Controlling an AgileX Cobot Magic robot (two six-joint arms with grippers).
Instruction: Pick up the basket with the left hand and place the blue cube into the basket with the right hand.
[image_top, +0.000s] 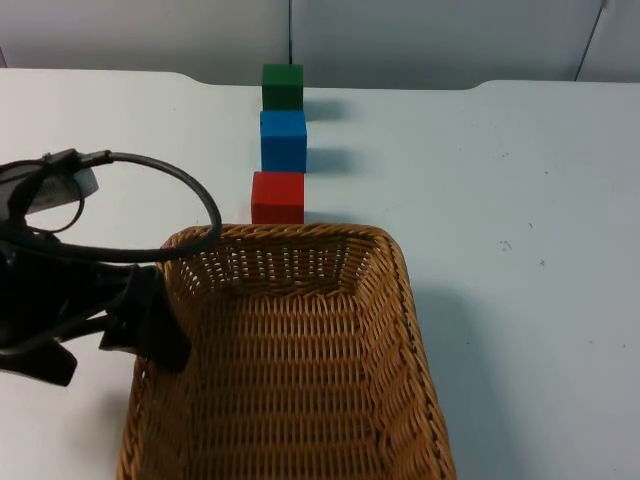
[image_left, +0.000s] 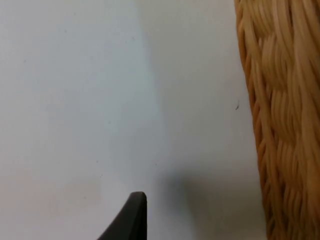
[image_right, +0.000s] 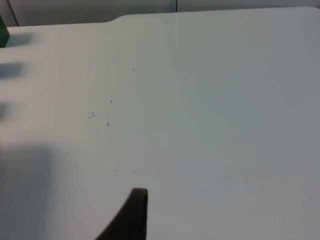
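We find the left claw (image_top: 150, 325) at the left rim of the wicker basket (image_top: 300, 350); it is open, not gripping. The blue cube (image_top: 283, 140) sits on the counter (image_top: 520, 200) between green cube (image_top: 282, 86) and red cube (image_top: 277, 197). Rigid and light by our judgement; grasp its side faces.

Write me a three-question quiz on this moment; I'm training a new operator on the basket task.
1. True or false: the blue cube already lies inside the basket.
2. Which cube stands nearest the basket? A) green cube B) blue cube C) red cube
3. Fill in: the left gripper is at the basket's ____ rim, as seen in the top view.

Key
1. False: it stands on the table, between the other two.
2. C
3. left
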